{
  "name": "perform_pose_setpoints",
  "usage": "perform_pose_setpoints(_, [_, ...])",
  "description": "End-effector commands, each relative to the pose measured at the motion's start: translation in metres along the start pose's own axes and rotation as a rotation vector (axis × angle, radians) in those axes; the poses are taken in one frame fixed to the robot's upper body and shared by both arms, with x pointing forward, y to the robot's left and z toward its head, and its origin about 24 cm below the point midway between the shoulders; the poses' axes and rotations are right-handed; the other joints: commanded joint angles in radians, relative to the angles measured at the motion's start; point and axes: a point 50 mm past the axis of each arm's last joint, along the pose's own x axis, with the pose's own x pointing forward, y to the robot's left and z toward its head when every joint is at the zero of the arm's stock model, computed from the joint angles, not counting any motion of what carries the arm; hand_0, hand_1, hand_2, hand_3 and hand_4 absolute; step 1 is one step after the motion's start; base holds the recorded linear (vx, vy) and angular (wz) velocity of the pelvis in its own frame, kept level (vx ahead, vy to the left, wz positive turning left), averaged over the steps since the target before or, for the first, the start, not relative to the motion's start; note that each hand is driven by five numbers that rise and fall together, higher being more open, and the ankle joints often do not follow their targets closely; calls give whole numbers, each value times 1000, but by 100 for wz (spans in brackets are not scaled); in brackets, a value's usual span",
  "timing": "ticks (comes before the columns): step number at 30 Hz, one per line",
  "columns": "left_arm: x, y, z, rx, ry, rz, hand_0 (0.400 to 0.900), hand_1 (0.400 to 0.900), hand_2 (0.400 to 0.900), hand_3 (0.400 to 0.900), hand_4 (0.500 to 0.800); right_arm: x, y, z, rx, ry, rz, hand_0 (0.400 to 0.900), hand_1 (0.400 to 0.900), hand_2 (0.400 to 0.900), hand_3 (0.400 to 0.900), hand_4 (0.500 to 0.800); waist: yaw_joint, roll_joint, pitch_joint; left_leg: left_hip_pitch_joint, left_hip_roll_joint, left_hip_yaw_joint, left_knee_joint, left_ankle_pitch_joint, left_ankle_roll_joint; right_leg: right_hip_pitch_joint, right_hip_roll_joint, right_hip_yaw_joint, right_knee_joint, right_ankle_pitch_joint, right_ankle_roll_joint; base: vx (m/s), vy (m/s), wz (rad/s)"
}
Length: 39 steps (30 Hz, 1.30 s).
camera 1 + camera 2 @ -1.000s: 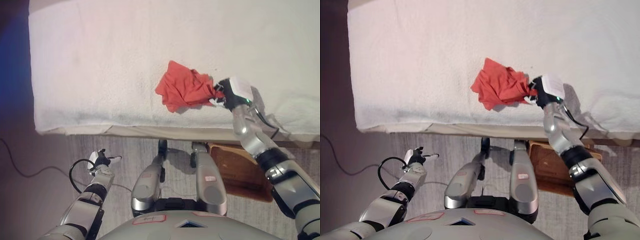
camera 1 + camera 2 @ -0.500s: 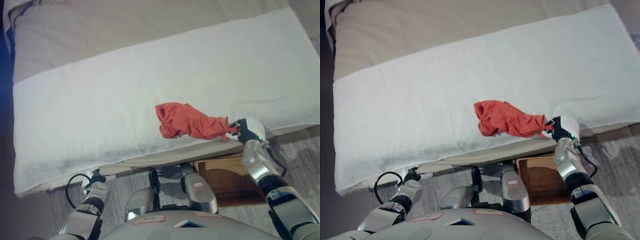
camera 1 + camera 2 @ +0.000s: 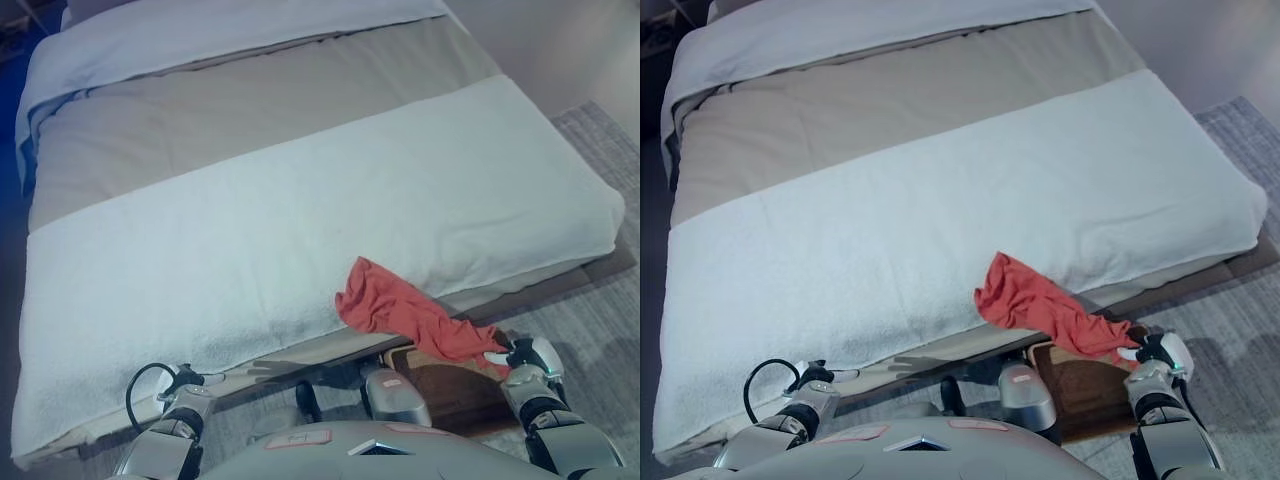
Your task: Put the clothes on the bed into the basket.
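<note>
Your biggest thing here is the bed (image 3: 300,190), which fills the view up and to the left of your right hand, with a white towel (image 3: 250,250) laid across its near part, a beige sheet (image 3: 250,110) behind that and a pale cover (image 3: 840,30) at the far end. A grey rug (image 3: 1230,300) lies on the floor around and beyond your right hand. Just beside that hand, on its left and slightly below, sits the brown basket (image 3: 1080,385), partly hidden under the red cloth. The red cloth (image 3: 405,315) stretches from the towel's near edge, off the bed, down to your right hand (image 3: 520,358), above the basket. That hand has its fingers clamped on the cloth's lower end. Your left hand (image 3: 188,385) sits low at the far left, well apart from the cloth, holding nothing, with its fingers relaxed.
</note>
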Motion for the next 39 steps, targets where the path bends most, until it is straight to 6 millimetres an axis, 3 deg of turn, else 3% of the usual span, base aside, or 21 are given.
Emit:
perform_pose_setpoints(1, [12, 37, -4, 63, 26, 125, 900, 900, 900, 900, 800, 9, -31, -7, 89, 95, -135, 400, 400, 400, 400, 500, -12, 15, -22, -8, -30, 51, 5, -19, -1, 21, -5, 54, 27, -23, 104, -2, 0, -10])
perform_pose_setpoints(8, [13, 41, 2, 69, 19, 126, 900, 900, 900, 900, 800, 8, -41, -50, 186, 311, -170, 400, 400, 400, 400, 500, -27, 25, -39, 7, -28, 65, 5, -27, 0, 31, -1, 63, 27, -24, 108, 2, 0, -7])
perform_pose_setpoints(17, [13, 49, 23, 92, -34, 136, 900, 900, 900, 900, 800, 0, -46, -88, 208, 494, -173, 400, 400, 400, 400, 500, -36, 27, -52, 17, -23, 69, 5, -32, -1, 42, 0, 62, 22, -29, 111, 0, 0, 0])
perform_pose_setpoints(26, [13, 50, 29, 99, -52, 138, 900, 900, 900, 900, 800, -1, -45, -89, 200, 487, -167, 400, 400, 400, 400, 500, -41, 31, -51, 23, -20, 73, 5, -33, -3, 51, 0, 63, 19, -32, 108, 0, 0, 0])
perform_pose_setpoints(27, [13, 50, 29, 98, -53, 134, 900, 900, 900, 900, 800, 0, -45, -88, 205, 482, -165, 461, 461, 461, 461, 536, -41, 32, -51, 23, -20, 72, 5, -33, -3, 53, 0, 63, 19, -32, 108, 0, 0, 0])
perform_pose_setpoints(28, [14, 51, 28, 91, -51, 135, 900, 900, 900, 900, 800, 0, -46, -87, 191, 477, -162, 847, 847, 847, 847, 768, -40, 33, -51, 23, -19, 72, 5, -33, -3, 54, -1, 63, 19, -33, 108, 0, 0, 0])
perform_pose_setpoints(29, [13, 51, 31, 98, -57, 135, 900, 900, 900, 900, 800, 0, -43, -85, 200, 473, -131, 900, 900, 900, 900, 800, -40, 32, -51, 24, -19, 72, 5, -34, -3, 55, -1, 63, 18, -34, 107, 0, 0, 0])
perform_pose_setpoints(39, [14, 52, 29, 86, -44, 124, 900, 900, 900, 900, 800, 2, -28, -67, 148, 381, -59, 900, 900, 900, 900, 800, -41, 30, -48, 29, -15, 79, 5, -35, -3, 57, 4, 69, 16, -34, 103, -5, -4, -3])
